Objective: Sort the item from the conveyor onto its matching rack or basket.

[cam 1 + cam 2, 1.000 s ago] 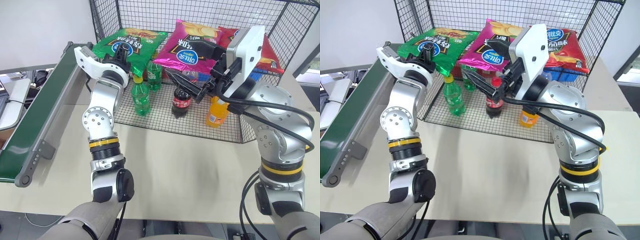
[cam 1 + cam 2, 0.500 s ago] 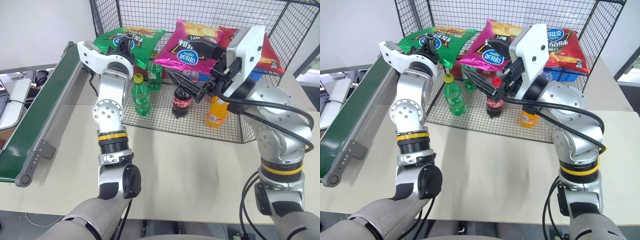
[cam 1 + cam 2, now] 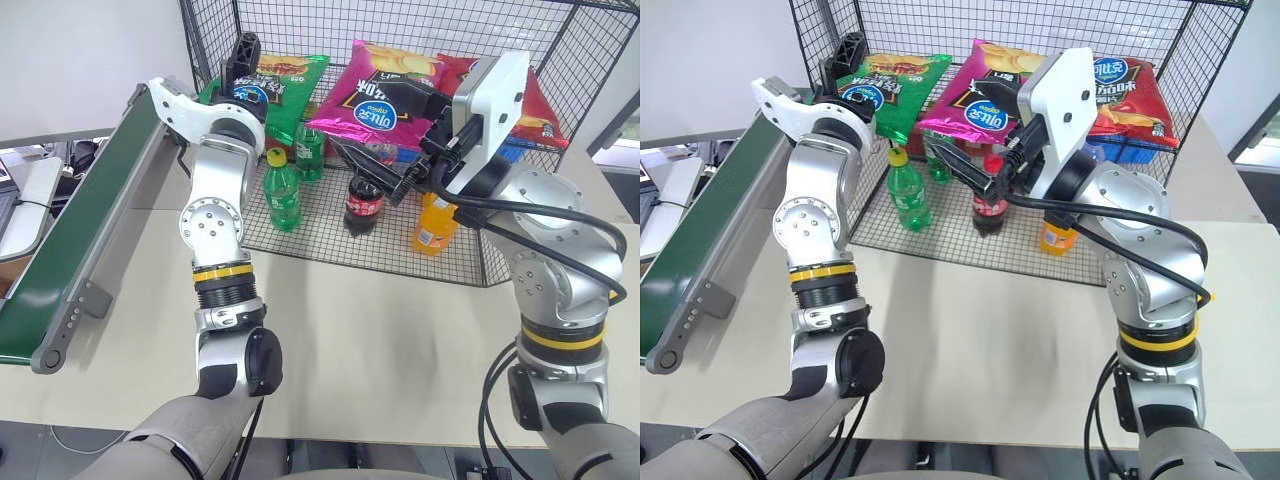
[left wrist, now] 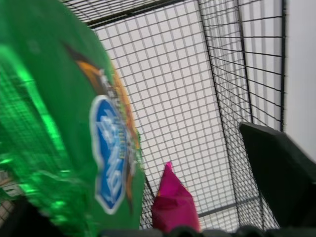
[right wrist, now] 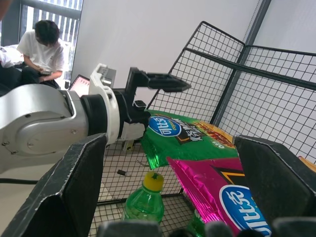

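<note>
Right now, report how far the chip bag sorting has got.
Done: the green bag lies on the rack's upper shelf beside the magenta bag, and no item is on the conveyor. In hand: nothing; the left gripper is open at the bag's near end, and the right gripper is open and empty. Left: pull the left arm clear of the rack.

A magenta chip bag (image 3: 385, 97) and a red chip bag (image 3: 1124, 97) are laid side by side at the upper level. Below them, two green bottles (image 3: 281, 190), a dark cola bottle (image 3: 362, 206) and an orange bottle (image 3: 431, 222) are stood upright on wire mesh. A seated person in a white shirt (image 5: 40, 51) is seen in the background.
</note>
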Motion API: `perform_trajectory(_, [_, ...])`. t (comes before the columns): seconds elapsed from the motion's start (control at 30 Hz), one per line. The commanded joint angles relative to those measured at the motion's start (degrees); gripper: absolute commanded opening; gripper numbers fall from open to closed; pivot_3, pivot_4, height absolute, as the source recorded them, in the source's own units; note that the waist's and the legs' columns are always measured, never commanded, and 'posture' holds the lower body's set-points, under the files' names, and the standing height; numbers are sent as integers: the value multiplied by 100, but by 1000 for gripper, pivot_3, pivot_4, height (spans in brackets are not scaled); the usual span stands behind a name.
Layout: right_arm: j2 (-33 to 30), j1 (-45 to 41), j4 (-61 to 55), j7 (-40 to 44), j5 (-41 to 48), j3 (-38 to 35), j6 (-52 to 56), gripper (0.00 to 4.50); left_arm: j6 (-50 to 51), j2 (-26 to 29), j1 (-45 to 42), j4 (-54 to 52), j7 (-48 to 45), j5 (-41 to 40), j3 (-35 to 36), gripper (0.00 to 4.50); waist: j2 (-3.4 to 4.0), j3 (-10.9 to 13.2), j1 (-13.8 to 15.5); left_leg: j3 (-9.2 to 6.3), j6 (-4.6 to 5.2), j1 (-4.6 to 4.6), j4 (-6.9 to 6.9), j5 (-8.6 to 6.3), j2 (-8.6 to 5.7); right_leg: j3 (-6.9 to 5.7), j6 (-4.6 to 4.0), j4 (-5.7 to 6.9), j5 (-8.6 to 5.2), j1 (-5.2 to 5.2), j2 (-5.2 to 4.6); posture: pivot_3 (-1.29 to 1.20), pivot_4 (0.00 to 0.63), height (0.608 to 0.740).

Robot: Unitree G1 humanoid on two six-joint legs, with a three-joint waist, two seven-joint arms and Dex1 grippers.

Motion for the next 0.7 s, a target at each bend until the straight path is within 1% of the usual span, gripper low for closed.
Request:
perform_trajectory(0.03, [27,-53,-178,-5,-5,-48,-104,4500,488,42,265,-372,240,-418,-57,4488,0,0,11,-2,-1,-1,1,1,1,-1,0,0,0,0,0,0,150,740])
perform_trajectory(0.2, [86,-51,-106,54,-2,-21,-178,4500,1189,529,660,-893,681,-1036,-39,4488,0,0,4,-2,0,0,6,0,1,0,1,2,1,1,-3,0,150,740])
perform_trajectory(0.33, [136,-63,-38,85,-12,-13,-245,4500,1541,783,986,-1323,1038,-1677,-56,4488,0,0,-15,-8,-2,-4,5,1,5,-6,1,1,1,-1,-3,0,150,740])
perform_trajectory(0.4, [143,-60,-13,104,-22,-14,-268,4500,1851,1166,1125,-1481,933,-1837,-102,4488,0,0,-15,-7,-2,-3,5,1,3,-6,1,2,1,-1,-4,0,150,740])
perform_trajectory(0.47, [136,-50,18,138,-35,-23,-297,4500,2171,1676,1241,-1566,640,-1883,-122,4488,1,0,-46,-6,-2,-2,5,1,4,-4,1,2,1,-1,-4,0,150,740])
perform_trajectory(0.5, [126,-44,34,156,-42,-31,-315,4500,2382,2033,1321,-1608,349,-1874,-167,4488,1,0,-76,-6,-3,1,4,2,4,-4,1,5,1,-1,-4,0,150,740])
perform_trajectory(0.6, [77,-40,96,220,-51,-76,-359,4500,3151,3320,1663,-1892,-873,-1760,-454,4488,3,1,-134,-9,-24,8,-5,14,7,-6,1,8,1,-4,6,0,150,740])
perform_trajectory(0.7, [9,-17,130,290,-49,-137,-372,4500,3504,4219,1947,-2078,-1784,-1617,-560,4488,6,3,-132,-9,-30,14,-11,18,6,-9,2,9,0,-4,6,0,150,740])
